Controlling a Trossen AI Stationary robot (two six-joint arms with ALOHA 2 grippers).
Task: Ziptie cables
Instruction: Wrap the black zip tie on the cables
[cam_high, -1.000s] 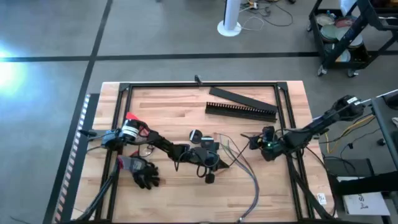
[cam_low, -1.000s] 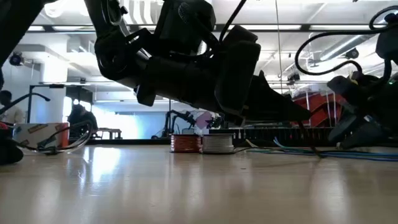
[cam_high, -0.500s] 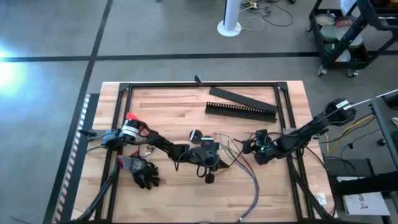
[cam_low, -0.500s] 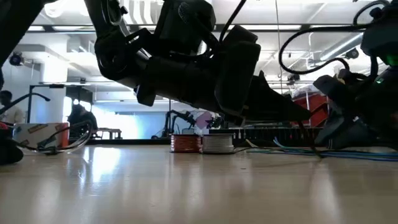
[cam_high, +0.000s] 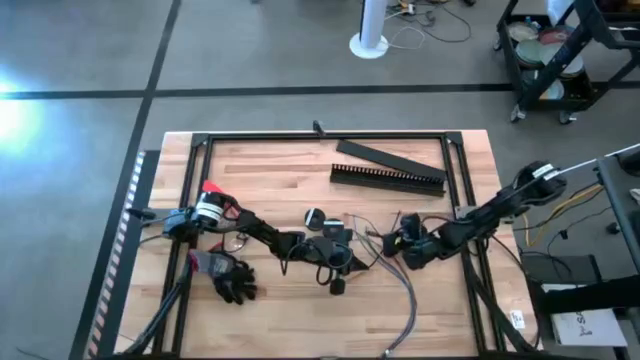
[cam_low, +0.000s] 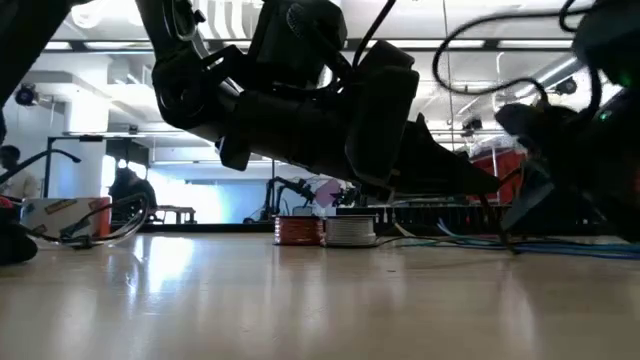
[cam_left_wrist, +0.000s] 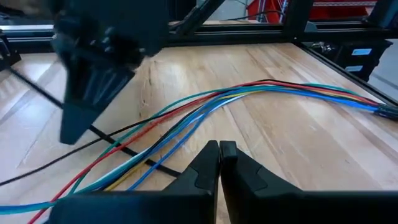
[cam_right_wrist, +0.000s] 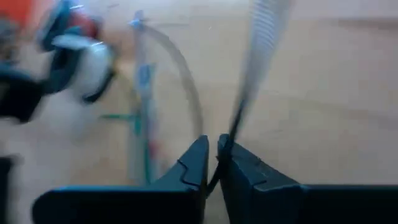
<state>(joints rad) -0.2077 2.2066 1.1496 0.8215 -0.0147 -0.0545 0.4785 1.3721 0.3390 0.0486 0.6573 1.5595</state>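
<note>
right pincer (cam_high: 392, 243) moved left, nearer the cables (cam_high: 372, 243)

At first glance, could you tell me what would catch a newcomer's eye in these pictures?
First, the two dark arms meeting mid-table: the left pincer is shut, low over a fan of coloured cables, and the right pincer sits just right of it. The right pincer is shut on a thin ziptie. Behind them, near the far edge, lies a long comb-toothed black duct.
</note>
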